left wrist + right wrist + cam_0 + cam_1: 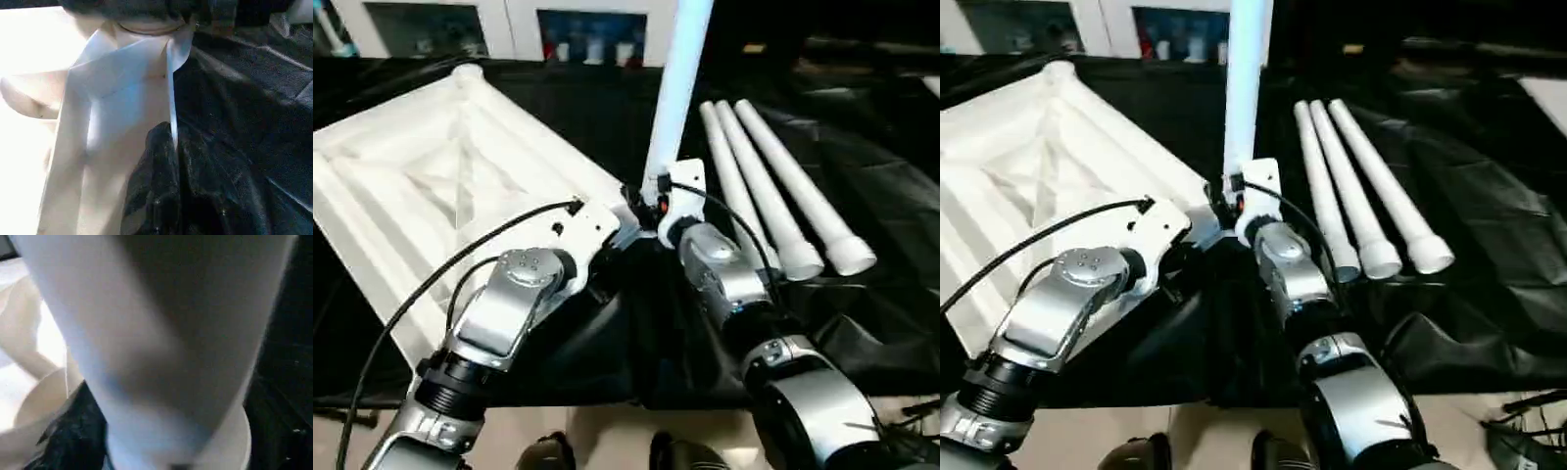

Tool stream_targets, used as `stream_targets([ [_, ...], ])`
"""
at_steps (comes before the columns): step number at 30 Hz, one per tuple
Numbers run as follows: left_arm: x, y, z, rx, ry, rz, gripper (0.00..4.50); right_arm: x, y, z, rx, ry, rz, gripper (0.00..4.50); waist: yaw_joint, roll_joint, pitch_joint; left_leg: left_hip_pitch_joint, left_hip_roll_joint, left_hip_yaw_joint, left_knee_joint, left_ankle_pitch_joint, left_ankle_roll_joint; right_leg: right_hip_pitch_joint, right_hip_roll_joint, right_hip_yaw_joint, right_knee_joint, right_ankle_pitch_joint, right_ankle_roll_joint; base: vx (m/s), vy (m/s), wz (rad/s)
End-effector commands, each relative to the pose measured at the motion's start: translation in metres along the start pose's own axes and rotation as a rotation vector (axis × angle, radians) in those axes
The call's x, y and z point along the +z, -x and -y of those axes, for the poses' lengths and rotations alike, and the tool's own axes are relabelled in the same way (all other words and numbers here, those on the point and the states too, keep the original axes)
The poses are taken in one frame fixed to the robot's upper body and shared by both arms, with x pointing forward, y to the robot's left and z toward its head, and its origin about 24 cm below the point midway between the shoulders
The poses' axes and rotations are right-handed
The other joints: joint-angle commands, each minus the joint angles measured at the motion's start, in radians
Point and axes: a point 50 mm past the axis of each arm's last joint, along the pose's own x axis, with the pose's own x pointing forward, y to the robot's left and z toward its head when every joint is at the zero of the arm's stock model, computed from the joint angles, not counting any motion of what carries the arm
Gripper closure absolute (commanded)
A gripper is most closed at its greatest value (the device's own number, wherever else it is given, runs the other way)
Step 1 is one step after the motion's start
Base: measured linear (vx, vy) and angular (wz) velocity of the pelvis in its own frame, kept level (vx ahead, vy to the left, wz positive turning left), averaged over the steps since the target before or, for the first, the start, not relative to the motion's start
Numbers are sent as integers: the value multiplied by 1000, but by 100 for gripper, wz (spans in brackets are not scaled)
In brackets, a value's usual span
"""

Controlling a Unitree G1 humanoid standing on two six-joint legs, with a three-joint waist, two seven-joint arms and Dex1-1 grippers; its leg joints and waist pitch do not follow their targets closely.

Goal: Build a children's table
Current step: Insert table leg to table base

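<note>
Upright leg [677, 88] at twelve o'clock of right gripper [651, 201] — jaws partly open; left gripper [607, 257] closed, empty, beside tabletop [421, 166] corner.

blocked: upright leg [677, 88] at tabletop [421, 186] corner | free: black cloth [881, 196] right

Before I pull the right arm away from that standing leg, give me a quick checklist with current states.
1. Upright leg stands at the tabletop's near corner socket: ok.
2. Leg fully seated in the socket: cannot tell, the joint is hidden behind the wrists.
3. Right gripper released from the leg: cannot tell, its wrist view shows the leg very close.
4. Left gripper at that corner: ok; whether it is steadying the tabletop: cannot tell.
5. Three spare legs lying side by side on the black cloth, apart from the arms: ok.
</note>
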Motion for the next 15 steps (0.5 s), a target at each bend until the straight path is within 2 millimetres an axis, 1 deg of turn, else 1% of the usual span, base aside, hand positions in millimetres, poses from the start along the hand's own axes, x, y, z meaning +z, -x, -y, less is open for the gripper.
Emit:
stream_targets([
  [1,-9,-4,16,-121,-11,2,450,2,4,3,36,5,-1,77,-3,4,-64,10,64,-22,-42,-29,117,49,-92,53,-39,12,-226,0,0,0],
  [2,-8,-1,17,-153,-36,18,450,4,6,4,68,16,5,69,-3,3,-71,5,61,-22,-36,26,135,56,-90,52,-24,127,-239,0,0,0],
  [3,-8,3,17,-191,-58,34,450,7,10,4,116,31,10,65,-1,1,-72,4,61,-20,-30,61,157,55,-86,50,-17,216,-246,0,0,0],
  [4,-9,5,16,-196,-55,35,450,9,14,5,154,46,8,65,0,2,-74,6,59,-20,-26,79,170,54,-82,49,-12,261,-250,0,0,0],
  [5,-9,8,15,-208,-66,47,450,10,18,7,188,67,2,65,2,2,-74,2,59,-21,-24,106,189,57,-78,47,-7,322,-250,0,0,0],
  [6,-8,9,14,-212,-72,55,450,10,20,7,205,80,-3,65,-2,2,-72,0,59,-20,-23,102,197,54,-80,44,-6,326,-260,0,0,0],
  [7,-10,12,12,-222,-66,62,450,11,25,9,242,98,-8,65,-4,0,-70,-1,61,-19,-26,84,198,53,-81,44,-11,298,-262,0,0,0],
  [8,-10,15,11,-244,-92,82,450,11,31,11,282,122,-15,65,-2,0,-66,-1,63,-21,-28,42,188,55,-86,44,-17,219,-258,0,0,0],
  [9,-10,16,11,-248,-93,83,450,11,32,12,290,128,-16,65,-1,0,-62,2,66,-21,-31,3,173,53,-88,45,-26,132,-249,0,0,0],
  [10,-11,20,9,-269,-104,96,450,11,41,14,350,166,-26,65,-2,0,-59,3,66,-21,-33,-18,166,52,-87,44,-30,86,-249,0,0,0],
  [11,-11,22,9,-276,-113,106,450,11,45,14,379,180,-30,65,4,2,-56,6,69,-22,-35,-50,148,50,-89,46,-38,7,-231,0,0,0],
  [13,-10,25,8,-299,-139,132,450,11,55,15,439,200,-43,65,1,0,-52,8,70,-23,-39,-92,123,46,-91,48,-46,-88,-215,0,0,0],
  [15,-12,27,6,-301,-147,131,450,12,63,15,485,217,-52,65,0,-1,-53,9,70,-22,-38,-103,111,44,-93,50,-47,-119,-213,0,0,0],
])
